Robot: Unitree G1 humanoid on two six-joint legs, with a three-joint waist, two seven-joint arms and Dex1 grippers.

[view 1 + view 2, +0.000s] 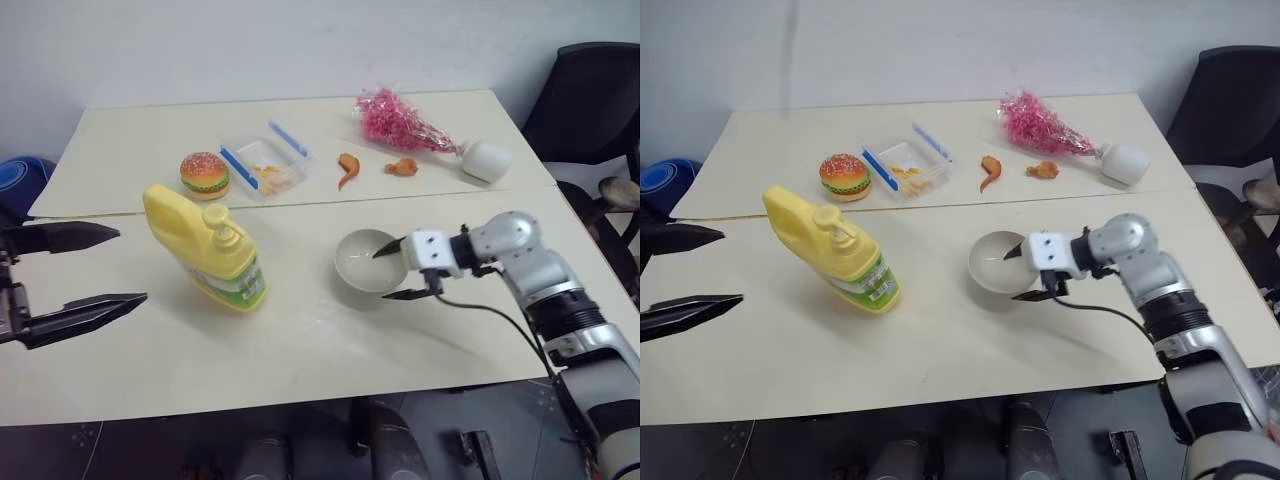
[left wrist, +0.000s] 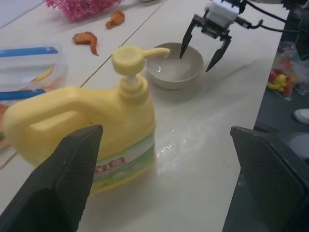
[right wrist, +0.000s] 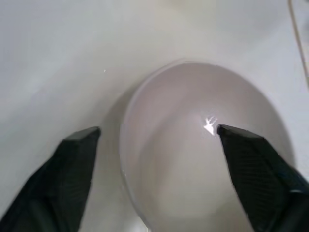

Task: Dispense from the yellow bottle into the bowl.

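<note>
a: where's the big yellow plastic jug with the pump top [image 1: 205, 250]?

b: upright on the cream table [image 1: 300, 350], in the left half of the near board, well in from the near edge. its green-white label faces the near edge and is only partly readable. the left wrist view shows its lower body partly hidden behind one black finger.

a: and the plain round grey-beige bowl [image 1: 367, 259]?

b: right of the jug, apart from it, near the seam where the two boards meet. the pump spout points toward it. something pale glints at its bottom; i can't tell what.

a: the right gripper [image 1: 393, 269]?

b: jaws wide, straddling the bowl's right rim, one tip over the inside, the other outside. whether either tip touches the rim, i can't tell. nothing is held.

a: the left gripper [image 1: 105, 268]?

b: jaws wide and empty, at the left edge of the table, short of the jug. its wrist is cut off by the frame.

a: the far board?

b: a toy burger [image 1: 205, 175], a clear rectangular box with blue clips [image 1: 264, 160] holding small orange bits too small to name, two orange food-like pieces [image 1: 348, 168], a pink cellophane-wrapped bunch [image 1: 400, 122] and a small white cup on its side [image 1: 485, 160]. a black chair [image 1: 590, 110] stands past the right edge, partly out of frame.
</note>
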